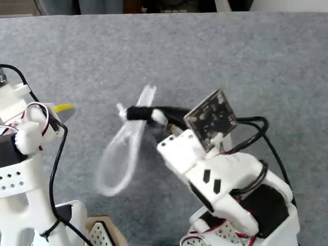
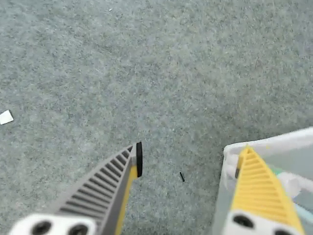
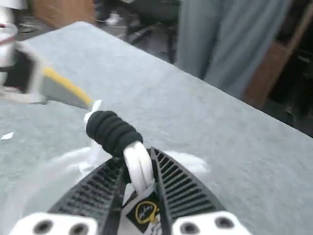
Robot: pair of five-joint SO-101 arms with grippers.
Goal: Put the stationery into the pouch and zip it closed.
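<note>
- Step in hand: moving the pouch by its handle. The right gripper [image 3: 138,156] is clamped on the pouch's white strap handle with a black ribbed grip, held near its fingertips, with the ribbed end projecting beyond them.
- Task's things: the clear pouch [image 1: 120,159] appears in the high view as a blurred, translucent loop near the middle of the grey table [image 1: 230,51], directly beneath and beside the held handle. Whether the held piece touches the body of the pouch, or the stationery has entered its mouth, cannot be told.
- Next move, as a judgement: the pouch must be brought by its handle to the left gripper, so it can be held and zipped. The limp, see-through pouch is likely to shift, so it may need steadying; zipping is not yet begun.
- Right arm pose: extended from the near right edge toward the table's centre, wrist angled low, fingers roughly level with the surface.
- Left arm pose: at the left edge, close to the pouch. The left gripper [image 2: 192,154] hangs over the table with its fingers spread and nothing between them.
</note>
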